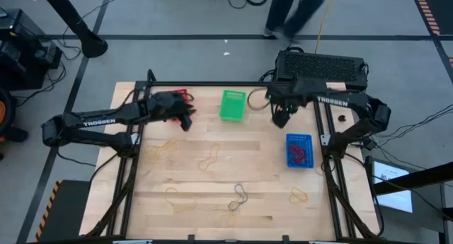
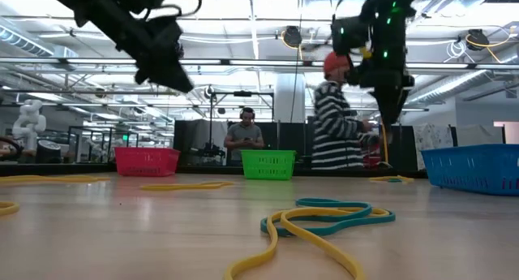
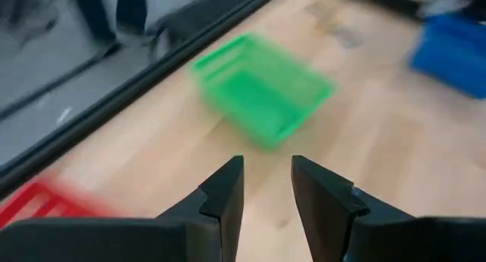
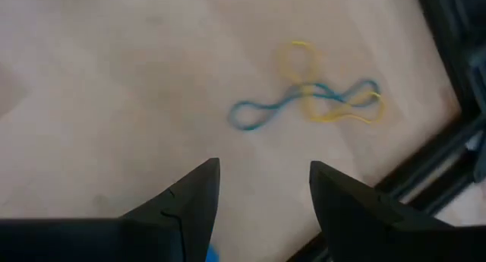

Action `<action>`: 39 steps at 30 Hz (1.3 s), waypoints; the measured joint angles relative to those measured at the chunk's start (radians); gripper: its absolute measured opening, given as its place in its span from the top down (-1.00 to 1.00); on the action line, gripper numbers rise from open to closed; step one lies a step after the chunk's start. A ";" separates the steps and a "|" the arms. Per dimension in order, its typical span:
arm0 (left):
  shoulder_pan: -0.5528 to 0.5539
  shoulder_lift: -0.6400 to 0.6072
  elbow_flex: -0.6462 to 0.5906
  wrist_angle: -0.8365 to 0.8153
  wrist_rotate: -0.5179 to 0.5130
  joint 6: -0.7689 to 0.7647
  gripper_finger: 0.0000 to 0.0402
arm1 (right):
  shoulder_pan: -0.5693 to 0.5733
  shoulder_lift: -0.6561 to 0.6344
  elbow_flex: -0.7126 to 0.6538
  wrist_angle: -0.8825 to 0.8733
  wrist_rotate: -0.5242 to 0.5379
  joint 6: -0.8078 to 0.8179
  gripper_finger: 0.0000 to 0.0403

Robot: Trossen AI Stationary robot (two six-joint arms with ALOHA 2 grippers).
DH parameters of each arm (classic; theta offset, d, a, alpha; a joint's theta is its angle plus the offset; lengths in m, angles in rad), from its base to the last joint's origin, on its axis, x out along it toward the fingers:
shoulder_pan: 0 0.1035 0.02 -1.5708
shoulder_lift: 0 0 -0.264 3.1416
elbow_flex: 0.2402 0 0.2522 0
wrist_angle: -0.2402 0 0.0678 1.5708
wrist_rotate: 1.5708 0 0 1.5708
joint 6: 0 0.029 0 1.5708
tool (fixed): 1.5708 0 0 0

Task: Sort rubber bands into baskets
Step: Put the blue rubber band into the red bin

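Showing in right wrist view: blue-yellow band tangle (image 4: 311, 101) beyond parted pincer (image 4: 264, 190).

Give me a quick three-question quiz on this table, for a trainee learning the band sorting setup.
1. True or false: the blue basket has red bands in it.
2. Which basket is nearest the left gripper? A red basket, B green basket, C blue basket.
3. Fill in: the right wrist view shows a yellow band tangled with a ___ one.
Key: 1 true; 2 A; 3 blue.
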 joint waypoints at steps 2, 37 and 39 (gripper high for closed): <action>-0.061 0.000 -0.044 0.106 0.000 0.033 0.41 | -0.074 0.020 0.000 0.015 -0.004 -0.009 0.03; -0.169 0.000 -0.151 0.328 -0.018 0.061 0.41 | -0.287 0.353 -0.064 0.232 -0.271 -0.033 0.79; -0.169 0.000 -0.151 0.328 -0.018 0.061 0.41 | -0.287 0.332 -0.067 0.220 -0.260 -0.057 0.94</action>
